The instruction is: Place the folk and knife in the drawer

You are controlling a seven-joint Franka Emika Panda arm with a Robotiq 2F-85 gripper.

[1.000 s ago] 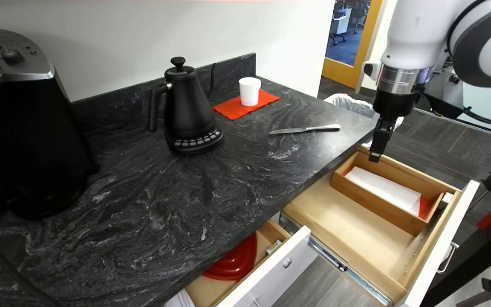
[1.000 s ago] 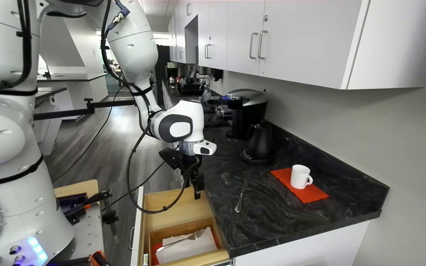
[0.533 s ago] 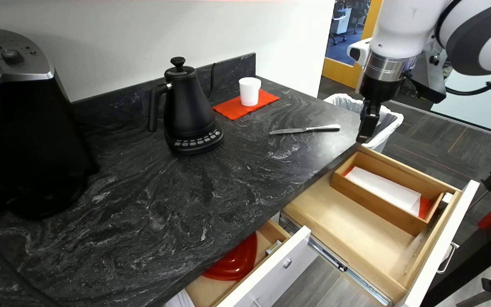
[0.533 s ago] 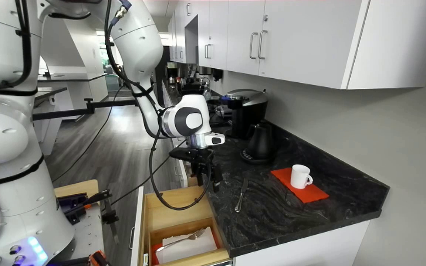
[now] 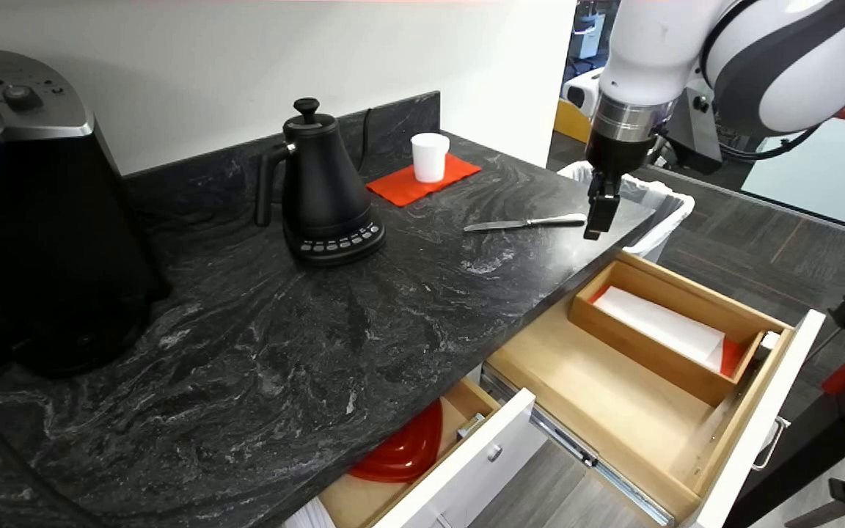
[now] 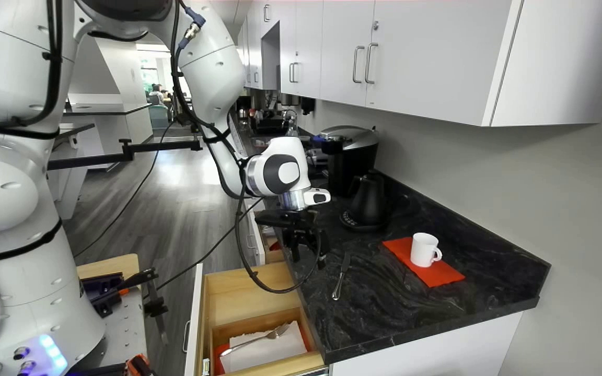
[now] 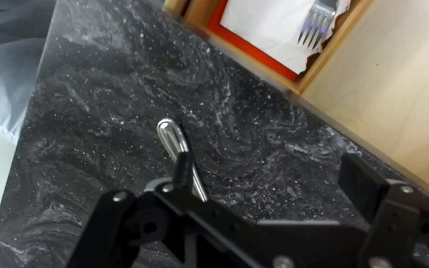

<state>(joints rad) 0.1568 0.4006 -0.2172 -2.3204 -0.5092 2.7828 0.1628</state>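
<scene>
As your empty gripper [image 7: 271, 176], jaws apart, swings from drawer [image 5: 613, 370] toward knife [image 5: 525, 223], pickup looks next; fork [image 6: 255, 340] is in.

I log a black kettle [image 5: 328, 180] between a coffee machine [image 5: 48, 213] and a white mug [image 5: 429, 159] on the dark desk [image 5: 283, 345]; mug upright on red napkin [image 5: 402, 187]. White cabinets [image 6: 431, 57] above; lined bin [image 5: 668, 227] beside desk.

Black jaws above a black bench [image 5: 246, 330] swirled grey-white; near them a silvery knife [image 7: 176, 141]; farther off, white mug [image 6: 423, 249], red cloth [image 6: 441, 275], pale wood-toned drawer [image 5: 613, 381], silvery fork [image 7: 321, 14].
</scene>
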